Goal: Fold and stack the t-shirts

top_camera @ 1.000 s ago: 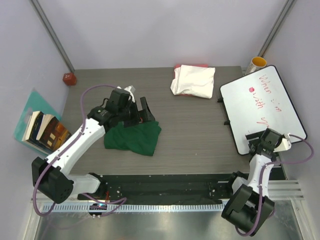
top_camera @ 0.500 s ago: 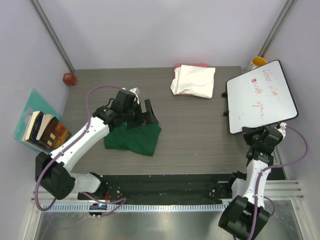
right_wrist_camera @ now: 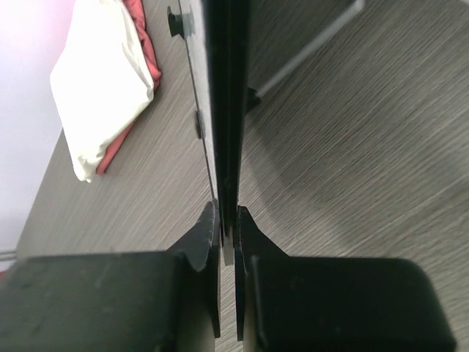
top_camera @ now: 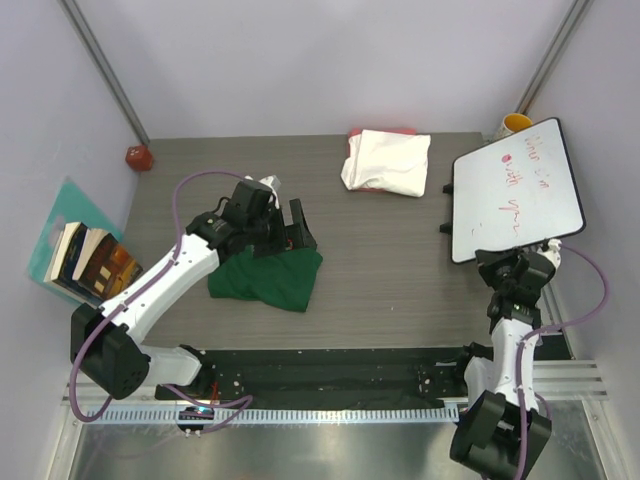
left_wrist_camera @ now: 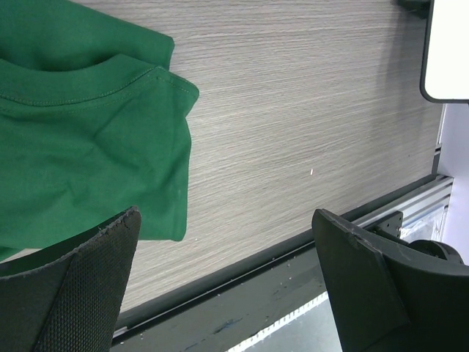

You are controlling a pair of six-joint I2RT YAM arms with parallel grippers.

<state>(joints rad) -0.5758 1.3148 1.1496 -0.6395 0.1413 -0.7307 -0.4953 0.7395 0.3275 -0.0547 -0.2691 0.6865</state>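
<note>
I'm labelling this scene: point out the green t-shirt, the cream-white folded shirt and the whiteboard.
green t-shirt (top_camera: 268,278): top external view, cloth middle
cream-white folded shirt (top_camera: 388,162): top external view, top face
whiteboard (top_camera: 517,195): top external view, writing face

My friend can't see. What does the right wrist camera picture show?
The right pincer is shut on the thin edge of the whiteboard, seen edge-on. Further left, a cream-white folded shirt lies on a red-pink cloth on the grey table.

The red-pink cloth (top_camera: 390,131) lies mostly hidden under the cream-white bundle (top_camera: 388,162); red writing on the whiteboard (top_camera: 515,190) is out of the right wrist camera's sight.
</note>
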